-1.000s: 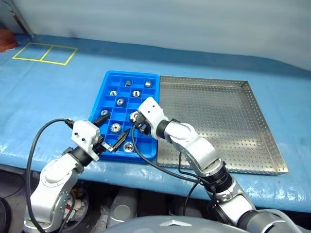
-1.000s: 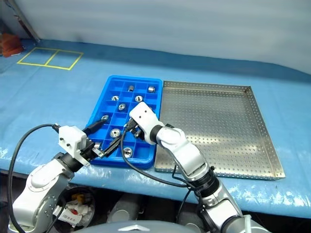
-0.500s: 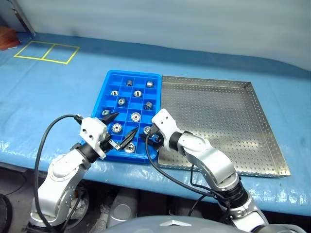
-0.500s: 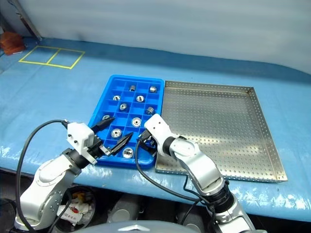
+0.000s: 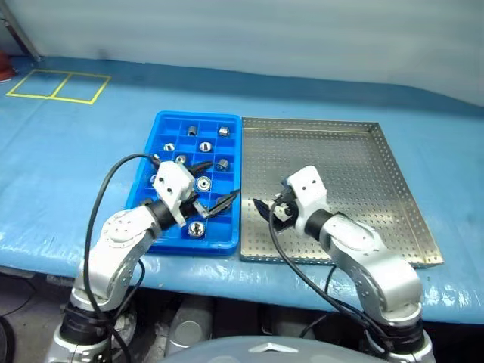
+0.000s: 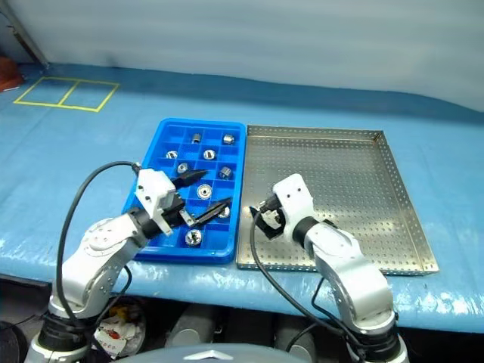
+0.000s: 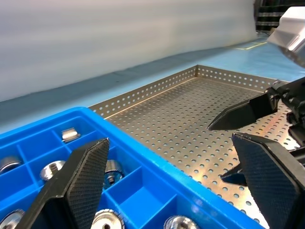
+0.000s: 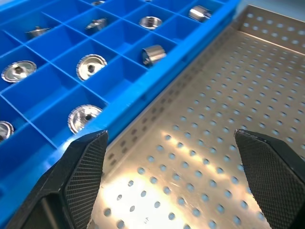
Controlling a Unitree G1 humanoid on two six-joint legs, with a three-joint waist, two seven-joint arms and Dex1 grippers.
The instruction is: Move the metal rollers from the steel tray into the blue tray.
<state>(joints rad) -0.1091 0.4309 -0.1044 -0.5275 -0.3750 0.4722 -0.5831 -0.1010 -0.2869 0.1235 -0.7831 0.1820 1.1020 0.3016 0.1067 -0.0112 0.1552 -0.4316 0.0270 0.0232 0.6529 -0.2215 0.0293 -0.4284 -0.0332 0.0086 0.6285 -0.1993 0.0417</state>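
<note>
Sitting side by side on the blue table cover (image 5: 68, 151) are two trays that touch along one long edge. The blue tray (image 5: 229, 243) is on the left of the steel tray (image 5: 378, 181).

All the rollers (image 5: 203, 184) that can be seen lie in the little boxes of the blue tray, one to a box. They are shiny and round. The steel tray's dotted floor has no rollers on it.

The left gripper (image 5: 213, 187) hangs over the blue tray, on the side next to the steel tray. Its two black fingers are spread wide and hold nothing.

The right gripper (image 5: 266, 212) is over the steel tray, near the corner next to the blue tray. Its fingers (image 8: 83, 176) are spread wide too, with nothing between them. It points toward the blue tray.

A yellow taped square (image 5: 57, 85) is on the table cover, far off past the blue tray.
</note>
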